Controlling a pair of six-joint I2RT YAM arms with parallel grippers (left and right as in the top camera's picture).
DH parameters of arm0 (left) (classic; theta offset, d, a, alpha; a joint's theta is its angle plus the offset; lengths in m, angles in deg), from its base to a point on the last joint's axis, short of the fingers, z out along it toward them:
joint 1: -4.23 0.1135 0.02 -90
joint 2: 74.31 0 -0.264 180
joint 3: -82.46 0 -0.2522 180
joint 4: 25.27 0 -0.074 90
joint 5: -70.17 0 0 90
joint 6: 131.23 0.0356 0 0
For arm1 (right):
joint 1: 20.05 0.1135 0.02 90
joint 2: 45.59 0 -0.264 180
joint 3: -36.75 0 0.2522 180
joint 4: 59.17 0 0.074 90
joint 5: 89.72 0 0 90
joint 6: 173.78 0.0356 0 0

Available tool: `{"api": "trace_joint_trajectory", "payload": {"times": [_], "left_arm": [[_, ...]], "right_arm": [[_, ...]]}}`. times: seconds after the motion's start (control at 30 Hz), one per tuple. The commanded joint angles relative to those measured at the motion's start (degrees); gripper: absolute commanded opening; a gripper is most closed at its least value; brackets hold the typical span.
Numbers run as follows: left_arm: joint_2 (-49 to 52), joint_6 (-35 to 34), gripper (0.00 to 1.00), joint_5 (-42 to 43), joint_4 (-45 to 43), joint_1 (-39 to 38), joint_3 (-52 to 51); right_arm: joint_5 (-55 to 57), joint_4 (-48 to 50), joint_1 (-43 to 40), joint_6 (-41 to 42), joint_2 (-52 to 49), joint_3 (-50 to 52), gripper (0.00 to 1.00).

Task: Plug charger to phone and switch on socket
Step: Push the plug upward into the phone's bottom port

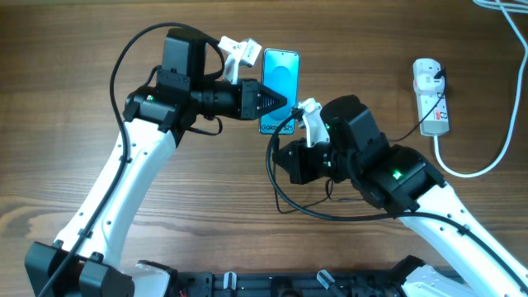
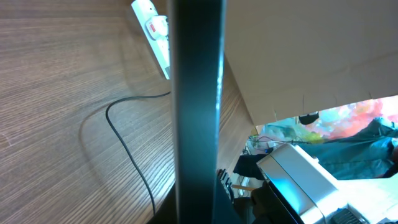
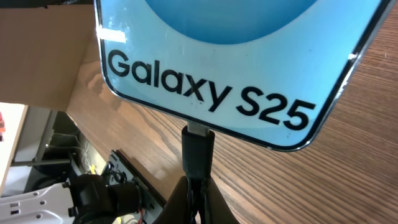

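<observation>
Right wrist view: charger (image 3: 198, 149) touches the bottom edge of the phone (image 3: 211, 56).

The left tool (image 1: 279, 103) clamps the phone (image 1: 281, 73) from its left edge, while the right tool (image 3: 198, 190) below the phone's bottom end pinches the cable plug (image 3: 198, 149).

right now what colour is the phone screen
Cyan, with black Galaxy S25 lettering; the phone shows best in the right wrist view.
</observation>
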Motion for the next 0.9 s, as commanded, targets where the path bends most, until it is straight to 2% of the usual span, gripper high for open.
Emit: {"api": "trace_joint_trajectory", "payload": {"times": [0.0,0.43,0.87], "left_arm": [[-0.3,0.2,0.04,2.2,-0.6,-0.3,0.5],[-0.3,3.2,0.04,2.1,-0.1,-0.3,0.5],[-0.3,3.2,0.04,2.1,0.1,-0.3,0.5]], "right_arm": [[-0.5,0.8,0.1,0.2,-0.2,-1.0,0.04],[-0.5,1.0,0.1,0.2,-0.2,-1.0,0.04],[1.8,1.0,0.1,0.3,-2.2,-1.0,0.04]]}}
